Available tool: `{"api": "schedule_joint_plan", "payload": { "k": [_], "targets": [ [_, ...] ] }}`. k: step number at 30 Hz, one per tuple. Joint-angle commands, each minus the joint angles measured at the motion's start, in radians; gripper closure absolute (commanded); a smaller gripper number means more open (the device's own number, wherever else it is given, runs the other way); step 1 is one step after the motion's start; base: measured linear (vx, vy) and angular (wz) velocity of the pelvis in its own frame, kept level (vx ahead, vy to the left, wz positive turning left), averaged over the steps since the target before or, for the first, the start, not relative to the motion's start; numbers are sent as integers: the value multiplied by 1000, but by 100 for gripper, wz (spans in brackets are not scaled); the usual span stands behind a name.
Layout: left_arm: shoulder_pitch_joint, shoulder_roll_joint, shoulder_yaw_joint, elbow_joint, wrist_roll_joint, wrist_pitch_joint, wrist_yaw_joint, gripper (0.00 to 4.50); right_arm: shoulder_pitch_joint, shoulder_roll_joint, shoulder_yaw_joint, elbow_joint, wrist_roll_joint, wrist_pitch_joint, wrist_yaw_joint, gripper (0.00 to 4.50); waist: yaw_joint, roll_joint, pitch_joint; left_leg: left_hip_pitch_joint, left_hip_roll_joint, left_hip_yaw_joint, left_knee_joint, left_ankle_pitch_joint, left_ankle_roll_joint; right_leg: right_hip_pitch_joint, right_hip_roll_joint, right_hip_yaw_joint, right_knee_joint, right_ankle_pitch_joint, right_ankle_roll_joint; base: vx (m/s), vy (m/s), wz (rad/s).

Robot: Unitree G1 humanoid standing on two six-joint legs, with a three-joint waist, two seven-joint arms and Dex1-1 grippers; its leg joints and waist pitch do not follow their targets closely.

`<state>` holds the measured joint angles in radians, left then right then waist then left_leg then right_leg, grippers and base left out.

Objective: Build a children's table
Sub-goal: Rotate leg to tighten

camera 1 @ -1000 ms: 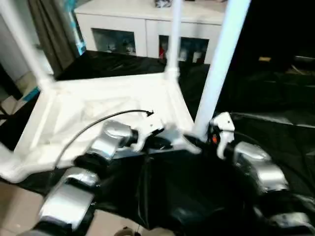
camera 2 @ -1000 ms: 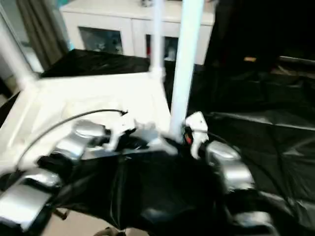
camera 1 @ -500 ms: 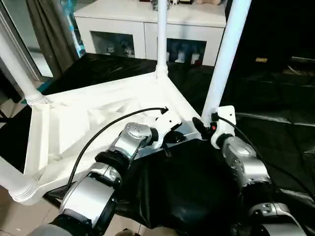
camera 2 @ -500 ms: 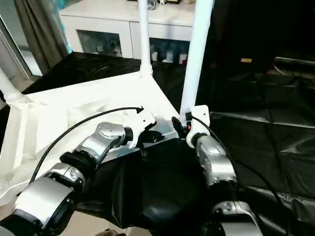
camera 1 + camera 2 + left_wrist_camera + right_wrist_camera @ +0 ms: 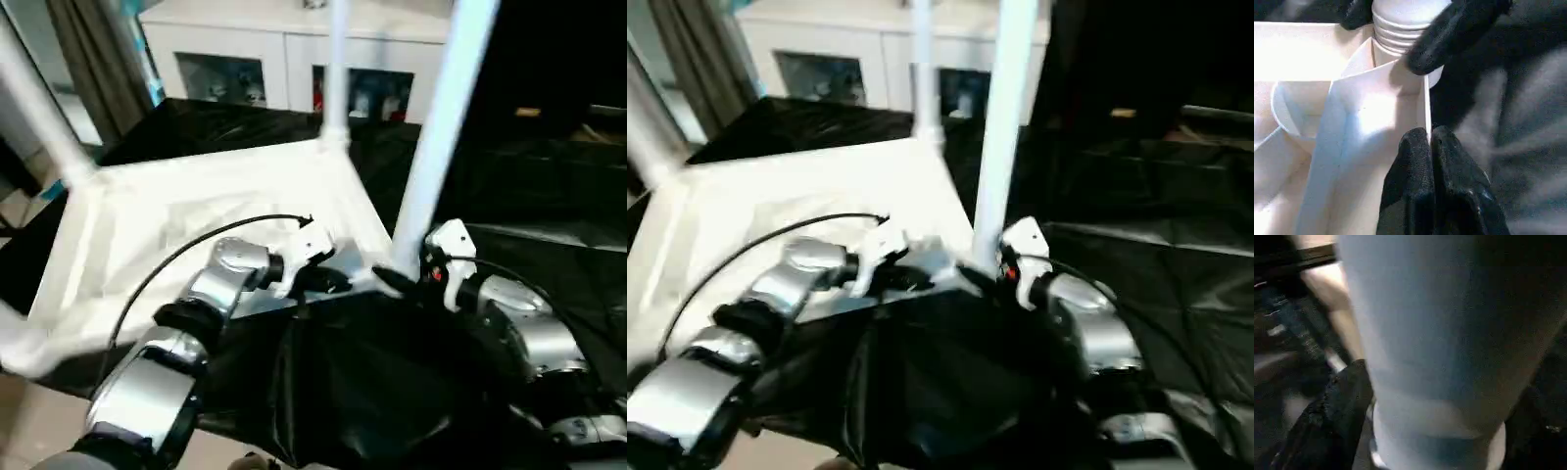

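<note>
Standing in a corner socket, a leg sits between the right gripper's spread fingers; left gripper pinches the table's rim.

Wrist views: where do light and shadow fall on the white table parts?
Right wrist view: the leg is pale on one flank, sinking into deep shadow on the other. Left wrist view: the tabletop is brightly lit against the dark cloth.

forearms: silver | wrist housings: white | fingers: black | cable: black
</note>
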<state>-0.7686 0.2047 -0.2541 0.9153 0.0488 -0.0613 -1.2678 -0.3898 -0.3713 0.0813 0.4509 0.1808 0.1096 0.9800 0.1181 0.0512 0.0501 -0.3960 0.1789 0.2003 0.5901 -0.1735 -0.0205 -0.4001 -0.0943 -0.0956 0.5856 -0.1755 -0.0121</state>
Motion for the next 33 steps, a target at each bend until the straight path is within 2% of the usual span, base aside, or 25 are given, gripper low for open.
{"api": "schedule_joint_plan", "payload": {
  "k": [1,2,5,8,9,11,18,22,23,24,26,28,29,30,33],
  "targets": [
    [7,2,-29,-52,-27,0,-86,450,12,-4,32,-35,27,27,71,96,2,-13,-79,23,68,-27,-53,-101,159,52,-78,49,-35,4,-285,0,0,0],
    [12,10,-30,-60,-30,3,-101,450,15,-9,29,-44,35,34,88,96,2,-13,-78,25,68,-26,-55,-122,152,51,-77,49,-38,-25,-283,0,0,0],
    [24,27,-25,-87,-38,20,-135,450,26,-27,33,-65,50,56,142,96,4,-13,-66,32,72,-27,-66,-246,77,43,-79,53,-58,-216,-249,0,0,0],
    [32,34,-21,-108,-41,30,-143,450,36,-37,45,-76,59,67,168,113,4,-13,-64,36,72,-29,-72,-288,35,40,-80,57,-64,-277,-227,0,0,0],
    [32,34,-20,-108,-41,30,-142,450,37,-36,46,-77,60,68,168,113,4,-12,-63,35,72,-29,-73,-291,32,40,-80,57,-65,-283,-225,0,0,0],
    [32,34,-20,-111,-44,31,-137,450,40,-30,47,-83,66,74,164,143,4,-14,-65,34,69,-30,-73,-284,26,41,-82,57,-67,-286,-215,0,0,0],
    [26,6,-7,-97,-36,26,-57,450,57,2,33,-76,55,90,92,167,4,-16,-71,27,68,-30,-67,-214,49,43,-80,56,-55,-200,-228,0,0,0],
    [-5,-23,10,-44,-9,22,65,450,35,52,4,3,7,75,-77,170,-3,-18,-70,27,63,-30,-67,-216,43,43,-80,54,-58,-211,-226,0,0,0],
    [-18,-34,14,-23,2,25,113,450,27,67,-6,27,-3,78,-129,170,-5,-17,-70,28,62,-29,-67,-221,39,42,-80,54,-60,-221,-224,0,0,0],
    [-53,-65,29,26,17,39,228,450,8,107,-34,77,-24,86,-266,171,-11,-16,-69,27,60,-31,-67,-232,29,43,-80,54,-62,-243,-216,0,0,0],
    [-79,-93,35,61,30,44,317,450,-5,144,-58,108,-33,94,-368,171,-17,-16,-66,35,58,-32,-70,-265,6,39,-80,54,-71,-297,-207,0,0,0],
    [-88,-106,34,71,35,50,352,450,-11,162,-68,118,-36,100,-415,171,-17,-18,-66,34,58,-33,-71,-264,3,41,-81,55,-75,-314,-193,0,0,0],
    [-108,-136,38,94,41,67,431,450,-28,201,-94,148,-41,108,-519,171,-19,-18,-65,34,58,-32,-71,-264,4,40,-80,56,-75,-310,-192,0,0,0],
    [-115,-150,40,103,41,73,462,450,-38,220,-104,165,-44,109,-562,171,-22,-10,-65,34,59,-34,-73,-273,0,39,-79,56,-75,-302,-190,0,0,0],
    [-129,-183,43,120,37,84,501,450,-65,259,-104,203,-65,85,-640,171,-25,-12,-64,36,55,-32,-72,-291,-2,40,-80,55,-81,-312,-188,0,0,0]
  ]
}}
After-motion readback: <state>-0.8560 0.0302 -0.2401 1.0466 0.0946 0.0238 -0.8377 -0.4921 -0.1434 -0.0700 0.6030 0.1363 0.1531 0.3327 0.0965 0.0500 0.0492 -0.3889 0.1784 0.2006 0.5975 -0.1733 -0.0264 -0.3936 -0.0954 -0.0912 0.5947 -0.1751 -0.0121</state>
